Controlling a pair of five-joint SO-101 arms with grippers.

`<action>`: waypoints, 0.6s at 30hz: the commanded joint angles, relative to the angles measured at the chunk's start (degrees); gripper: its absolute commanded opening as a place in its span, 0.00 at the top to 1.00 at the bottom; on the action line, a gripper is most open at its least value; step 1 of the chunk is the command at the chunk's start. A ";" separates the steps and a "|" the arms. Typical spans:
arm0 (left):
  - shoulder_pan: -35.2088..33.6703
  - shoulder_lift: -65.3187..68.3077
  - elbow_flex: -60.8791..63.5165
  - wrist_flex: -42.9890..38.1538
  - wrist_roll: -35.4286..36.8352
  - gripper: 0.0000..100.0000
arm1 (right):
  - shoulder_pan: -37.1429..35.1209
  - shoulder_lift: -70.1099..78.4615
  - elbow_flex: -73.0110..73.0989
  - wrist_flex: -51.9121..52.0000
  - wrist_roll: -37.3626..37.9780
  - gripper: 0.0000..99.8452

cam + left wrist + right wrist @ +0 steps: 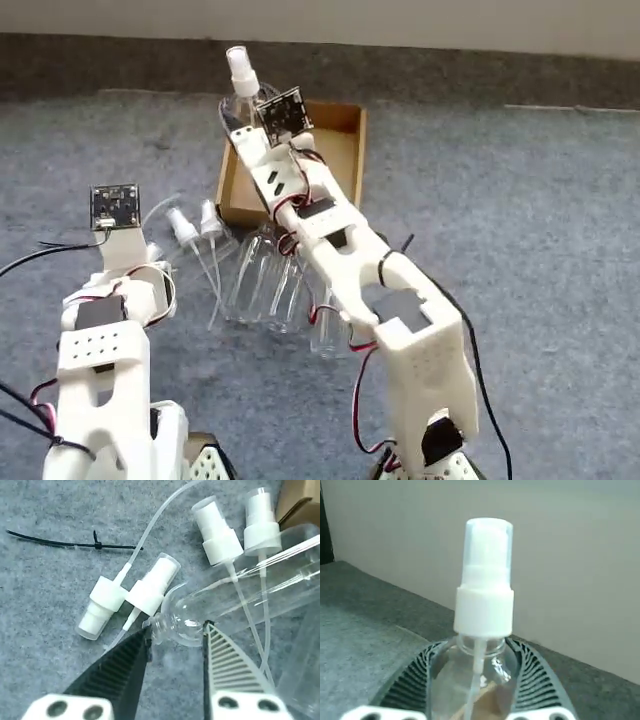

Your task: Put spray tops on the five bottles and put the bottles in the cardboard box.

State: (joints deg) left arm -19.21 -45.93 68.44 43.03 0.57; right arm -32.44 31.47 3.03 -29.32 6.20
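Right end effector is clamped on a capped bottle; left end effector stands open around an uncapped bottle.
The capped bottle, spray top fitted, is held upright above the far corner of the cardboard box. The uncapped bottle lies on the table, its neck between the left jaws and loose spray tops touching it. It is thin clear plastic, probably light, slick and squashable, so the stiffer shoulder looks the best place to grip.

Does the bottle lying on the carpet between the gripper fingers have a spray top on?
No, the bottle at the left gripper shows a bare open neck.
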 commanded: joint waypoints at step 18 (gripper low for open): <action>-0.40 -0.66 0.22 -0.70 -0.44 0.84 | 3.74 29.76 -44.62 1.89 -0.18 1.00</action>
State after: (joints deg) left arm -19.21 -45.93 68.79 42.86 0.31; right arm -29.80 60.84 -34.42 -29.23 6.20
